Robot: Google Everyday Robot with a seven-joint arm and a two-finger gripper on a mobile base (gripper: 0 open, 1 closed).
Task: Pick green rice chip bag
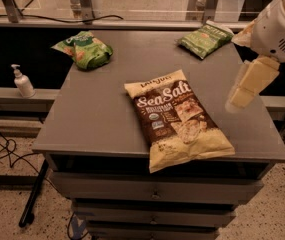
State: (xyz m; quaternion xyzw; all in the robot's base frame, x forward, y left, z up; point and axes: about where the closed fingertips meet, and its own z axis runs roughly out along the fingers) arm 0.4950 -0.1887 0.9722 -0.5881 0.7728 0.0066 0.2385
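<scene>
**A:** Green rice chip bag (84, 49): we take it to be the crumpled, bright green one at the far left corner of the table (97, 119). We cannot read its print, so that is our judgement only.

**B:** We see a second green bag (205, 38) too, flatter and darker, at the far right corner. Could that be the one?

**A:** It could. We lean to the left one, and we would want a closer look before committing.

**B:** Where do we have the gripper (239, 96)?

**A:** At the right edge of the view, hanging over the right side of the table, just beside the big brown Sea Salt bag (177, 119) that lies in the middle. It is well apart from the left bag, and nearer the dark green one, but touching neither.

**B:** Spread or pressed together?

**A:** Spread, and none of the bags is in it.

**B:** So how far along are we?

**A:** Hardly begun, by our reckoning. All three bags lie flat on the tabletop, and the chosen bag is untouched. The reach across, the descent, the grasp and the lift are all left to do.

**B:** Anything in the way?

**A:** The Sea Salt bag lies between the gripper and the left corner, so we would expect to pass above it.
</scene>
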